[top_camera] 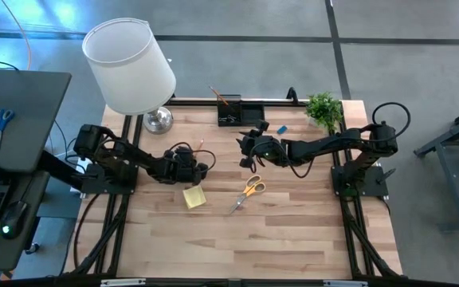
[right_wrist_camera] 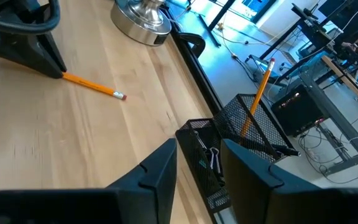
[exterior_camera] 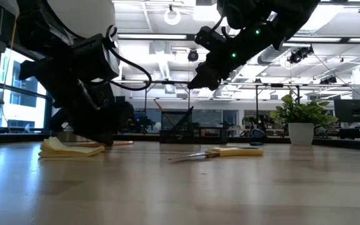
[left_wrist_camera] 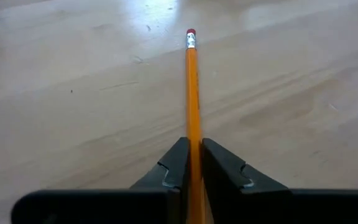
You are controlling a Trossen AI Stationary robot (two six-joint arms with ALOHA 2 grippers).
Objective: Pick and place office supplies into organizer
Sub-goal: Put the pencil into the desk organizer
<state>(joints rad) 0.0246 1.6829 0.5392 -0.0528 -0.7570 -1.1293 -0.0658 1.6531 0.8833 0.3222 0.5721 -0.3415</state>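
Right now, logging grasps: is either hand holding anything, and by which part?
The left hand grips a pencil on its shaft, eraser pointing away. The right hand holds nothing.

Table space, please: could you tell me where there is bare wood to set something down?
The front of the table, nearer than the sticky pad and scissors, is bare. The front right corner is free too. The back edge is crowded: lamp, organizer, plant, with both arms across the middle.

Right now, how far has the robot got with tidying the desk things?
Done: one pencil stands in the black mesh organizer. In hand: the left gripper is shut on another pencil, low on the table. Left: the yellow sticky-note pad, orange-handled scissors, blue eraser. The right gripper hovers empty by the organizer.
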